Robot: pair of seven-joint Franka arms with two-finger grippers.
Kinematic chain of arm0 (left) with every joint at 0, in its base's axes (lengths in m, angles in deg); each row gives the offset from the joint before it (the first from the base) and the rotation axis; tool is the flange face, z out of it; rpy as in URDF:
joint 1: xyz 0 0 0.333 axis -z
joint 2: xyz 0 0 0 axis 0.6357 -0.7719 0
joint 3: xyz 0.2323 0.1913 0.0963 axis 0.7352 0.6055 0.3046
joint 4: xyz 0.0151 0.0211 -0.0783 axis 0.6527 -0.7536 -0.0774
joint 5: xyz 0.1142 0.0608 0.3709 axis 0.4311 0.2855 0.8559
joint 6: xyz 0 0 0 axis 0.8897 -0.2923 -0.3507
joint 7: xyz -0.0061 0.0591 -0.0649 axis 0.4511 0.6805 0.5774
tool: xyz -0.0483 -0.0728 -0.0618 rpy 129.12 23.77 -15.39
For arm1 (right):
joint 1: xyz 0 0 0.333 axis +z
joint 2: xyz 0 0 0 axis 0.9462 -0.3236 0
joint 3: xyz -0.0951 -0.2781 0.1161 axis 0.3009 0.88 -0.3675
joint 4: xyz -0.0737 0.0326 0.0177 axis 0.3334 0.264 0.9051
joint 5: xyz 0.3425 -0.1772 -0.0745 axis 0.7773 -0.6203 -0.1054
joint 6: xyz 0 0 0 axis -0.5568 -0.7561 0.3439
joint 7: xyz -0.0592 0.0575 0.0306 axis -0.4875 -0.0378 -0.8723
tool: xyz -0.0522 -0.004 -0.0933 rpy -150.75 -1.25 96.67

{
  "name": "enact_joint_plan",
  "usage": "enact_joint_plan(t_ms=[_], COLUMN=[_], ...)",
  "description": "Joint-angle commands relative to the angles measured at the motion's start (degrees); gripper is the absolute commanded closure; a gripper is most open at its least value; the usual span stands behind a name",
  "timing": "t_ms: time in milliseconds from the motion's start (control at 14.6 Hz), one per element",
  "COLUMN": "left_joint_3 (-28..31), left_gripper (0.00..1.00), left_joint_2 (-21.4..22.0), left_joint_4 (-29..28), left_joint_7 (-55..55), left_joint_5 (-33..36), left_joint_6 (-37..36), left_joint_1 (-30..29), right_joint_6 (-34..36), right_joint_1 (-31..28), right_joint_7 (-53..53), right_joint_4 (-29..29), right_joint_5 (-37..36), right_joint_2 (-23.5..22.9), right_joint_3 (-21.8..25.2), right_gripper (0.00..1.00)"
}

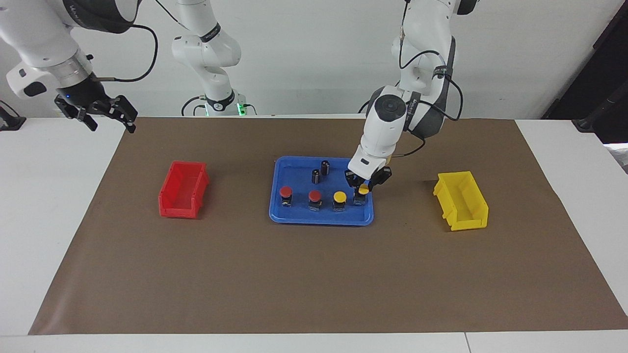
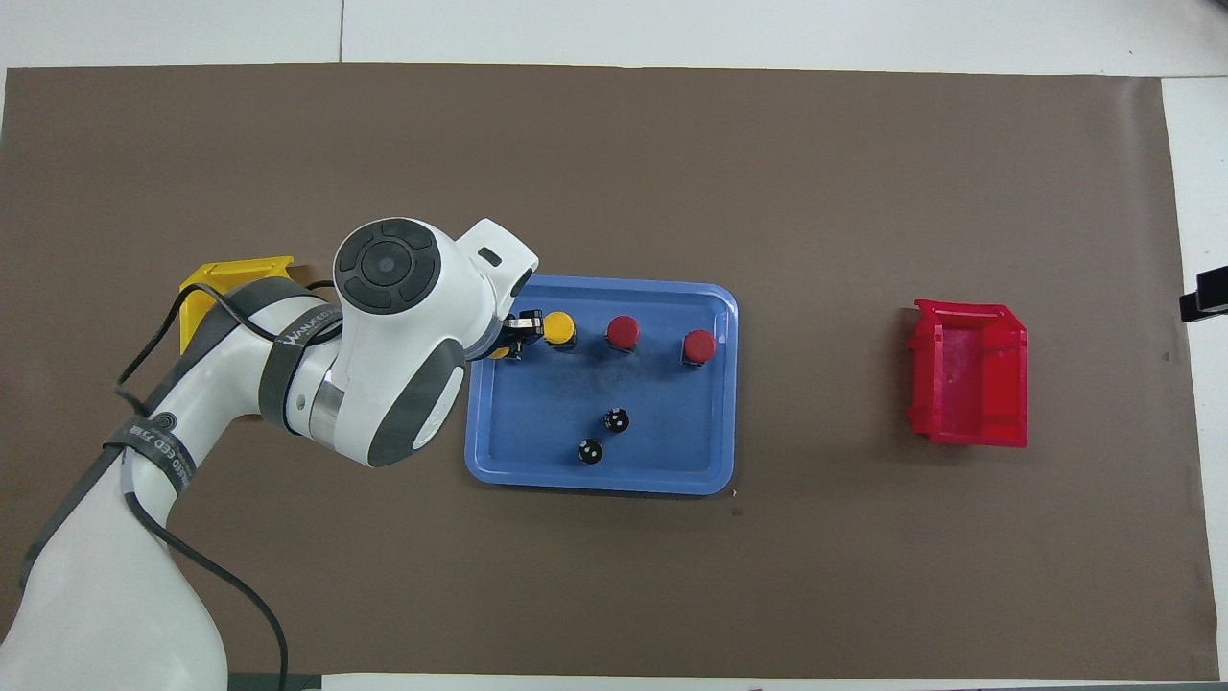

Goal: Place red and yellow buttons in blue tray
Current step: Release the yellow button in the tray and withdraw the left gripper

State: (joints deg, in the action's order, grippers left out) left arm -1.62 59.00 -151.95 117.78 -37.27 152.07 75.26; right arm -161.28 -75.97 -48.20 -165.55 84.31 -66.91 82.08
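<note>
A plain white wall (image 1: 304, 54) runs along the robots' end of the room, evenly lit with no hard shadows. The white table (image 1: 49, 206) spreads wide, its middle covered by a large brown mat (image 1: 314, 279) that leaves pale margins at both ends. A dark panel (image 1: 596, 73) stands in the corner past the table's edge.

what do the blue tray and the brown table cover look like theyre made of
Blue tray: likely moulded plastic, smooth with a slight sheen, one even colour, rounded corners and a low rim.
Brown table cover: looks like matte paper or thin sheet, flat, with faint creases; cannot tell which.
</note>
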Motion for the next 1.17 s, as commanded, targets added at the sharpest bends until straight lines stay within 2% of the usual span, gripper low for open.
enact_joint_plan(t_ms=[0, 69, 206, 412, 618, 755, 961, 1099], left_joint_3=[0.74, 0.82, 1.0, 1.44, 1.79, 1.96, 3.28, 3.46], left_gripper=[0.4, 0.17, 0.05, 0.0, 0.0, 0.0, 0.0, 0.0], left_joint_2=[0.0, 0.0, 0.52, 2.01, 4.39, 5.7, 9.21, 10.45], left_joint_4=[-0.42, -0.16, 0.89, 7.91, 13.53, 16.01, 16.63, 16.81], left_joint_7=[1.21, 1.3, 1.3, 0.51, -1.58, -9.2, -25.37, -30.15], left_joint_5=[1.25, 1.25, 1.25, 1.25, 2.82, 4.68, 4.59, 4.16], left_joint_6=[1.43, 0.99, -0.93, -12.16, -21.74, -25.71, -28.97, -30.74], left_joint_1=[0.69, 0.69, 0.69, -1.15, -5.01, -8.09, -15.2, -19.34], right_joint_6=[1.13, 1.04, 1.13, 1.21, 1.65, 1.83, 3.15, 3.15], right_joint_1=[-0.33, -0.33, -0.33, -0.33, -0.33, -0.51, -0.25, -0.25], right_joint_7=[-0.25, -0.25, -0.43, -0.51, -0.52, -0.52, -0.25, -0.51], right_joint_4=[1.23, 1.23, 1.23, 1.23, 1.23, 1.31, 1.23, 1.23], right_joint_5=[0.13, 0.13, 0.13, 0.13, 0.13, 0.13, 0.13, 0.04], right_joint_2=[-0.65, -0.65, -0.65, -0.65, -0.56, -0.56, -0.39, -0.39], right_joint_3=[-0.28, -0.28, -0.28, -0.28, -0.28, -0.28, -0.28, -0.37], right_gripper=[0.0, 0.0, 0.0, 0.0, 0.0, 0.0, 0.0, 0.0])
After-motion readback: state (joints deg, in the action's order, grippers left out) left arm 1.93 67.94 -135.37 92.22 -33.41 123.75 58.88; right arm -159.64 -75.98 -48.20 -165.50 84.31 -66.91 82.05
